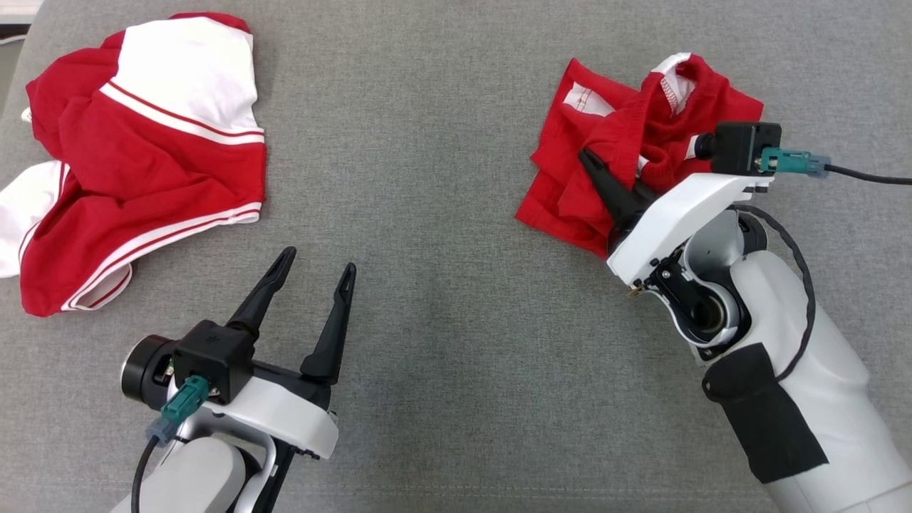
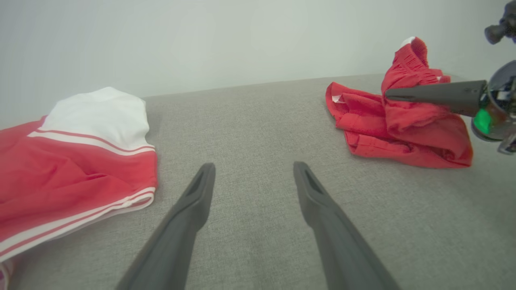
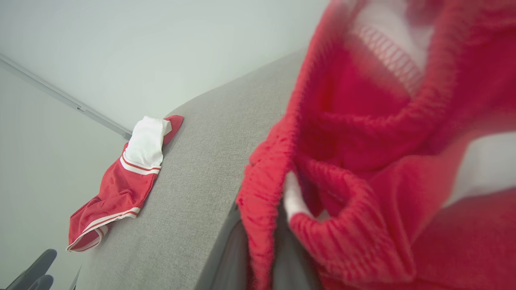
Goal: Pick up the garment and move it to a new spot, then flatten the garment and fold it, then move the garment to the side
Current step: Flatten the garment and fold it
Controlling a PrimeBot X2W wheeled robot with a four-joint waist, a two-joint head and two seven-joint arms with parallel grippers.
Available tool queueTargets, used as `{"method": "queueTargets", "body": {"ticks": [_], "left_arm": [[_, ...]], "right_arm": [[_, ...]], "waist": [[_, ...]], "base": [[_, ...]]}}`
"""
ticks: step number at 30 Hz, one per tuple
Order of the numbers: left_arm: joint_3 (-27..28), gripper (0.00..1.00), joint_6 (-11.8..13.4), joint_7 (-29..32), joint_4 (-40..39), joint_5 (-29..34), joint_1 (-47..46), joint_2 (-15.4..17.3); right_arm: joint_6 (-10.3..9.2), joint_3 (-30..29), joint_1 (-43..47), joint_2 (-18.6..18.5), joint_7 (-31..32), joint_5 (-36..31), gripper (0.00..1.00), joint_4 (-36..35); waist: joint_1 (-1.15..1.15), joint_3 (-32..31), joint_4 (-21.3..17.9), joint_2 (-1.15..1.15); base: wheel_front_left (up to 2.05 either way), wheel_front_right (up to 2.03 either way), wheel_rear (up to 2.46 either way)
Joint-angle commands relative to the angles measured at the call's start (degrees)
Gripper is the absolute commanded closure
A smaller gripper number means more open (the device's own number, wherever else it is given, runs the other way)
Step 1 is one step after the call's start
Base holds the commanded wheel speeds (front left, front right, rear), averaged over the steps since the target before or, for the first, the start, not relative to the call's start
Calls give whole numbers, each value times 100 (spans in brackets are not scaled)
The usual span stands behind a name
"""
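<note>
The right tool (image 1: 602, 174) gripped a raised fold of the crumpled red shorts (image 1: 627, 128) at the far right of the grey upholstered surface (image 1: 442, 214). The left tool (image 1: 318, 261) hovered with its fingers spread over the bare middle, beside a red-and-white garment (image 1: 142, 178) by the left edge.
</note>
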Motion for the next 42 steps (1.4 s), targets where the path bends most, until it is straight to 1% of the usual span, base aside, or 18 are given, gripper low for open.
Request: {"method": "queueTargets", "body": {"ticks": [1,5,9,13,17,18,21,24,27,31,35,42], "left_arm": [[209,0,-30,-81,-75,40,-266,150],[194,0,-45,-100,-25,36,-266,122],[183,0,-35,-110,-7,35,-244,115],[172,0,-27,-115,-9,38,-229,125],[156,0,-13,-114,3,38,-200,139],[156,0,-13,-114,3,38,-200,139],[192,0,38,-117,0,21,-138,186],[251,0,107,-125,-27,1,-46,260],[307,0,178,-125,-62,-19,54,349],[396,0,291,-115,-91,-75,216,463],[452,0,390,-104,-127,-119,359,540],[521,0,524,-87,-197,-175,554,648]], "right_arm": [[1,134,-158,88,-152,79,0,-8],[1,387,-292,88,-411,232,0,101],[1,578,-333,88,-706,101,0,-38],[1,768,-193,88,-897,-279,0,-297],[1,730,287,-31,-1330,-874,0,-608],[1,730,287,-31,-1330,-874,0,-608],[1,494,824,-146,-1754,-1357,0,-795],[1,63,1383,-212,-2195,-1840,0,-969],[1,-430,1897,-209,-2418,-2296,0,-1225],[1,-928,2469,-153,-2512,-2725,0,-1614],[1,-1337,2957,-86,-2530,-2949,0,-1915],[1,-1725,3600,-7,-2533,-3158,0,-2305]], "waist": [[0,2,20,0],[0,-16,10,0],[0,-45,-44,0],[0,-90,-100,0],[0,-207,-111,0],[0,-207,-111,0],[0,-313,-132,0],[0,-412,-173,0],[0,-509,-223,0],[0,-649,-309,0],[0,-794,-352,0],[0,-962,-358,0]], "base": [[0,0,0],[0,0,0],[0,0,0],[0,0,0],[0,0,0],[0,0,0],[0,0,0],[0,0,0],[0,0,0],[0,0,0],[0,0,0],[0,0,0]]}}
